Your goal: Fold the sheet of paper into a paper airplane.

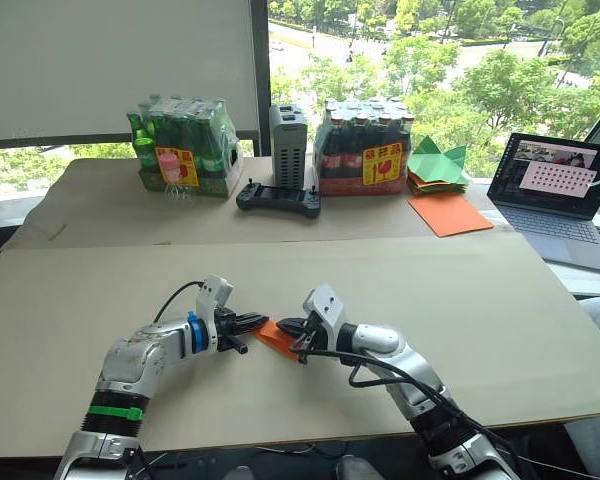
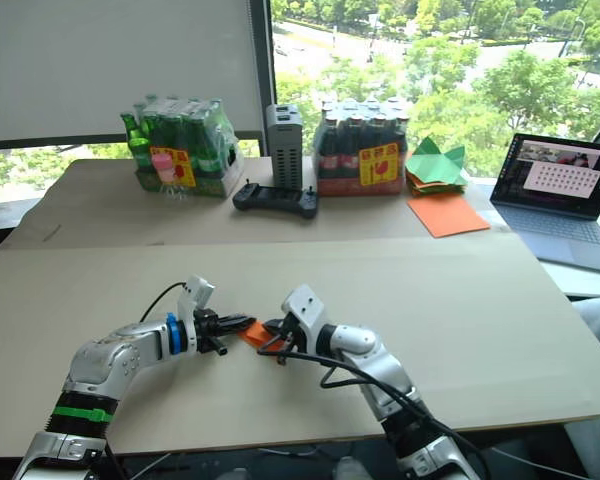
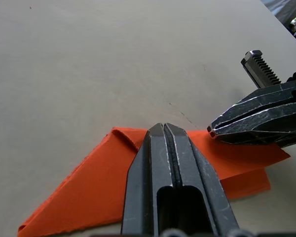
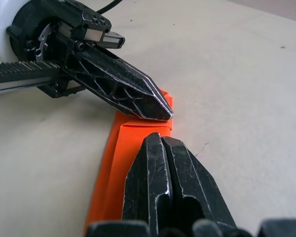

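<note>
We are looking at an office or lab test bench beside a big window (image 1: 430,60) that is showing trees and a road far below. Cardboard sheets (image 1: 540,330) are covering the table, a laptop (image 1: 560,195) is running at the right edge, and shrink-wrapped bottle packs (image 1: 185,145), a handheld controller (image 1: 278,199) and a grey box (image 1: 287,145) are sitting along the back.

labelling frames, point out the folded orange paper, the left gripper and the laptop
folded orange paper (image 3: 84,187): left wrist view, flat folded face.
left gripper (image 1: 263,320): left eye view, closed fingertips.
laptop (image 1: 554,178): left eye view, screen.
</note>
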